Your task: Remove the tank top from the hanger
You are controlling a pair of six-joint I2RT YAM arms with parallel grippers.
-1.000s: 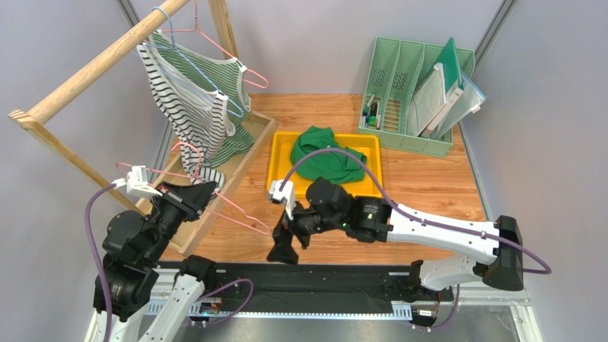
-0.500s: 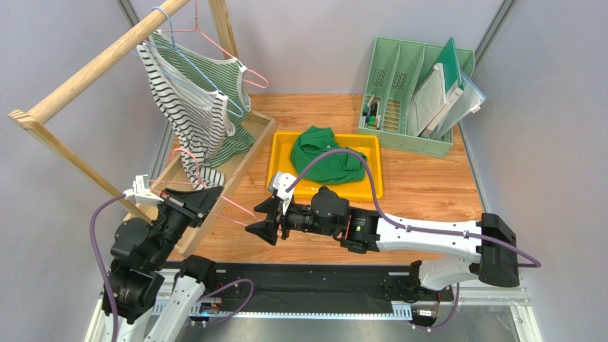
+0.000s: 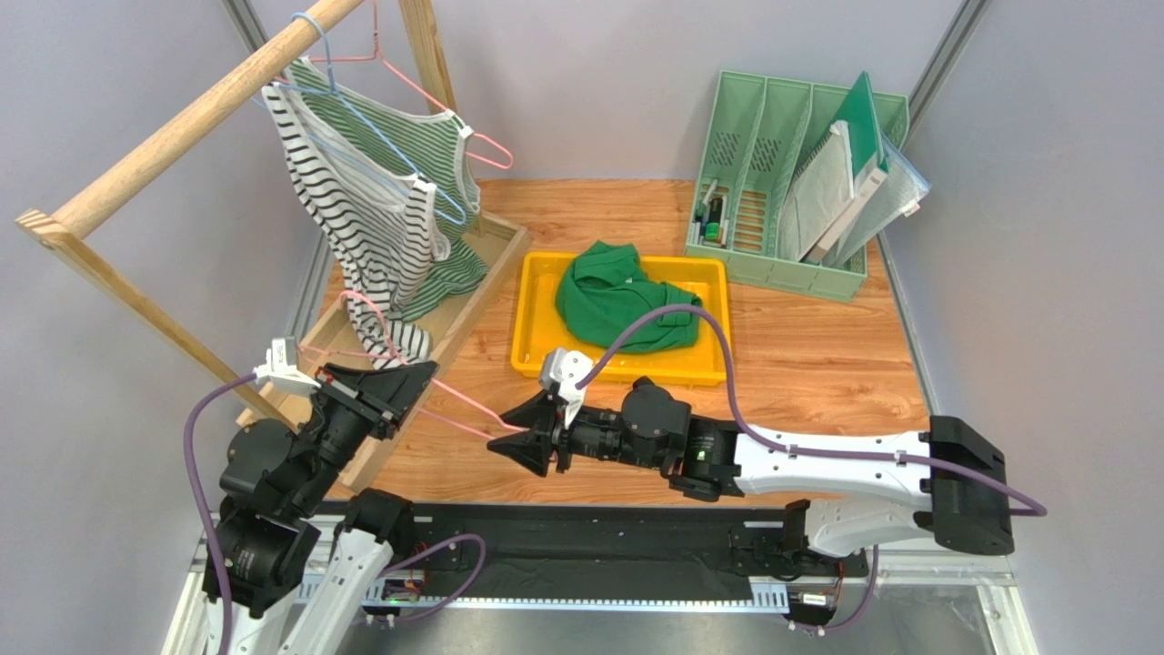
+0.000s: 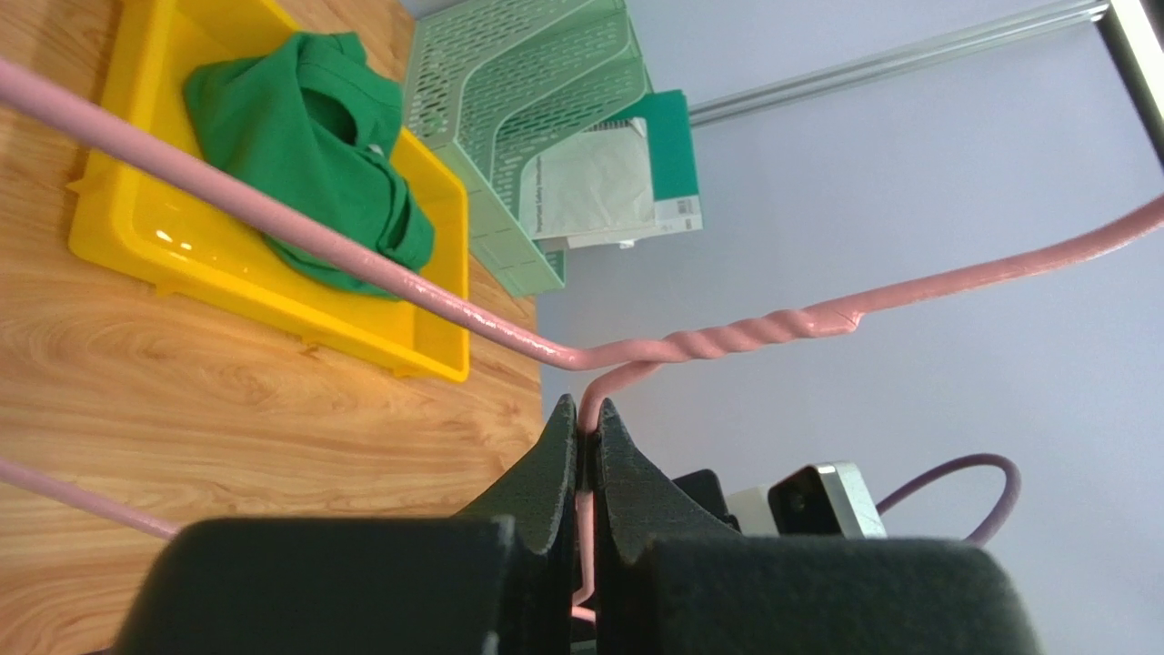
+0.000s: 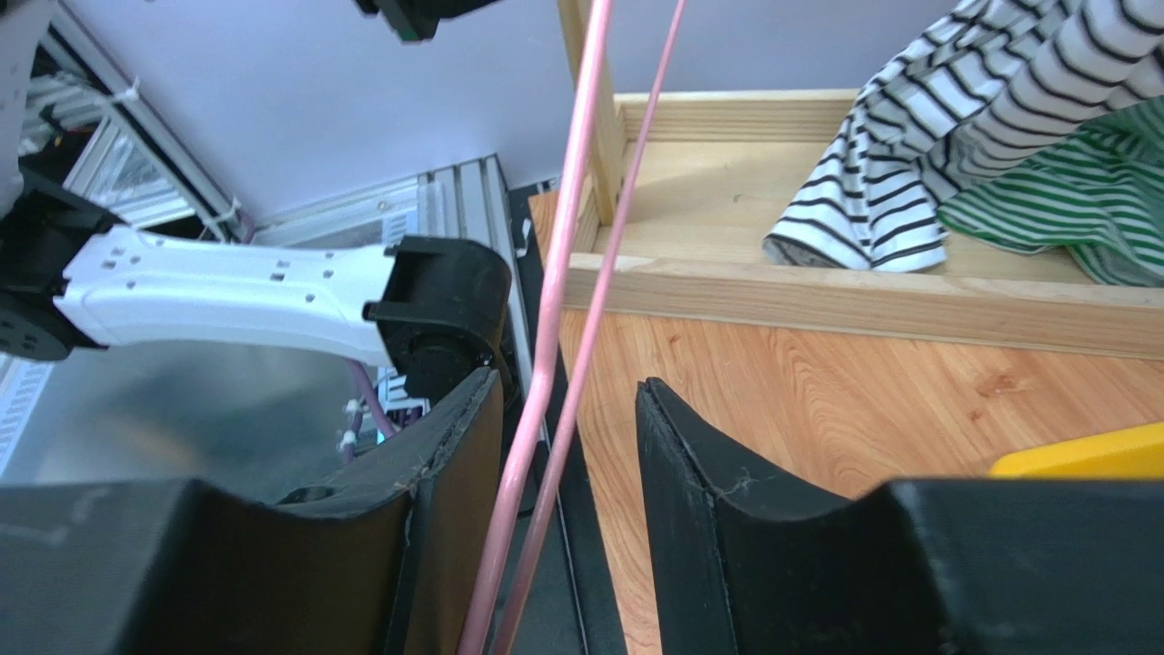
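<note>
A black-and-white striped tank top hangs from a blue hanger on the wooden rod, its hem resting in the rack's base. A pink wire hanger stretches from that cloth toward the table's front. My left gripper is shut on the pink hanger's neck, just below the twisted wire. The right gripper straddles the hanger's right end. Two pink wires run between its jaws, and a gap shows on both sides. I cannot tell whether the pink hanger carries any cloth.
A green-striped top hangs behind on the same rod. The rack's wooden base frame lies at the left. A yellow tray holds a green garment. A green file organiser stands at the back right.
The right gripper swung left to the pink hanger's end and its jaws narrowed around the wires. The left gripper shifted slightly with the hanger, still shut.
</note>
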